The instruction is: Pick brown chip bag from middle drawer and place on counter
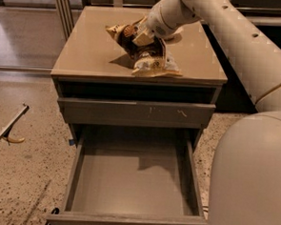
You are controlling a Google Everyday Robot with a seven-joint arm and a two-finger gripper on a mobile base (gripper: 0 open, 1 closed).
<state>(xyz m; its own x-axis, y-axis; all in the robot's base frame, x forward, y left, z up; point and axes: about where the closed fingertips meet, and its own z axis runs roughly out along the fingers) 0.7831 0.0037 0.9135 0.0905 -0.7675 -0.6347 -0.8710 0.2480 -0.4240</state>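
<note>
White two-finger gripper (144,37) opening at crinkled dark-brown, cream-ended chip bag (146,57), lower end touching glossy beige counter slab (87,54); wide grey middle drawer (131,180) open below

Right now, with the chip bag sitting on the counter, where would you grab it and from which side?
Grip the chip bag across its dark middle, coming down from above and the back right, where the gripper is now. The bag leans with one end raised off the counter and the other spread flat, so the raised, narrower middle probably offers the easiest pinch.
</note>
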